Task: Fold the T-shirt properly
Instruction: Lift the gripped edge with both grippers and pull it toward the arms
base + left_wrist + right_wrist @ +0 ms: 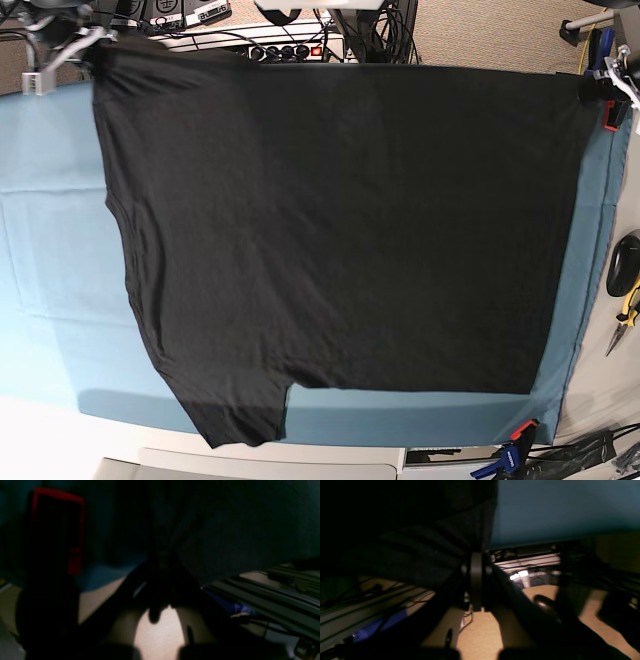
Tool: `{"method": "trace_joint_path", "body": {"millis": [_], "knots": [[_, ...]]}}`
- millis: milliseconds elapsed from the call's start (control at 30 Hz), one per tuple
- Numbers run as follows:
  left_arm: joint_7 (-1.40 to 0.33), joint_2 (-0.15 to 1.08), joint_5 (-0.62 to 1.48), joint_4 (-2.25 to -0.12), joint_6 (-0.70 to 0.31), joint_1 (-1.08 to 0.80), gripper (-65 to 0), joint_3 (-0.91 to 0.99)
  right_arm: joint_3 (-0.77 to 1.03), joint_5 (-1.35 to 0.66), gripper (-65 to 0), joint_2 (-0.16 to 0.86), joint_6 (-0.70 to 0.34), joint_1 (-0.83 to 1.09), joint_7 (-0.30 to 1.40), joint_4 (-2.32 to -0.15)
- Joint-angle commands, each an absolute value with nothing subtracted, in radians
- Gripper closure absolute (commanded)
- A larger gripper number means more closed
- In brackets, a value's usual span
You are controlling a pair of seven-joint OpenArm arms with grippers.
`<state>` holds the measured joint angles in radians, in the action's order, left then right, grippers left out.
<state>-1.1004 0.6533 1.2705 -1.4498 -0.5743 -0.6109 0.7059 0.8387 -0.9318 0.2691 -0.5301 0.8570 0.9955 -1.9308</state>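
The T-shirt (pixel 340 230) hung spread out flat above the counter (pixel 50 250), plain black side toward the base camera; no print was visible from there. It covered most of the teal cover, from about 10 o'clock across to 2 o'clock along its top edge. One sleeve drooped toward 7 o'clock, near the counter's front edge.

The right gripper (pixel 85 45) sat at the shirt's upper corner at 10 o'clock, the left gripper (pixel 600 88) at the upper corner at 2 o'clock. Both wrist views were dark and blurred. In each, black cloth (pixel 225 530) ran into the meeting point of the jaws, so I judged both sets of jaws clamped together on the shirt's edge. In the right wrist view the cloth (pixel 420 555) bunched in ridges toward the jaws, which suggests tension along the held edge.

Progress, as judged: early. The shirt was picked up by two corners and stretched out, with few wrinkles showing. No fold line was visible anywhere, and the sleeve was not tucked in. Still to do: lay it down flat, fold the sleeves and sides in, then fold it lengthwise into a compact stack.

A red clamp (pixel 610 115) sat at the counter's edge just below the left gripper.
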Motion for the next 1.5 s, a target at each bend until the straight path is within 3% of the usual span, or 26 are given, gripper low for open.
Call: {"method": "trace_joint_path", "body": {"millis": [0,800,1100,1200,1467], "knots": [[-1.101,0.676,1.300,-1.467,-0.577,-0.619,0.0,0.719,0.875,-0.950,0.0,0.292,-0.532,0.880,0.992,-1.945],[-1.118,0.572,1.339,-1.621,-0.604,-0.710,0.0,0.719,0.931,-1.066,0.0,0.288,-0.535,0.937,1.038,-1.944],[-1.078,0.574,1.235,-1.646,-0.618,-0.585,0.0,0.718,0.930,-1.016,0.0,0.225,-0.537,0.724,1.037,-1.944],[-1.047,0.574,1.186,-1.646,-0.579,-0.544,0.0,0.717,0.929,-0.989,0.0,0.204,-0.537,0.645,1.023,-1.944],[-1.004,0.582,1.111,-1.645,-0.573,-0.418,0.0,0.715,0.926,-0.877,0.0,0.214,-0.535,0.452,0.971,-1.942]]}}
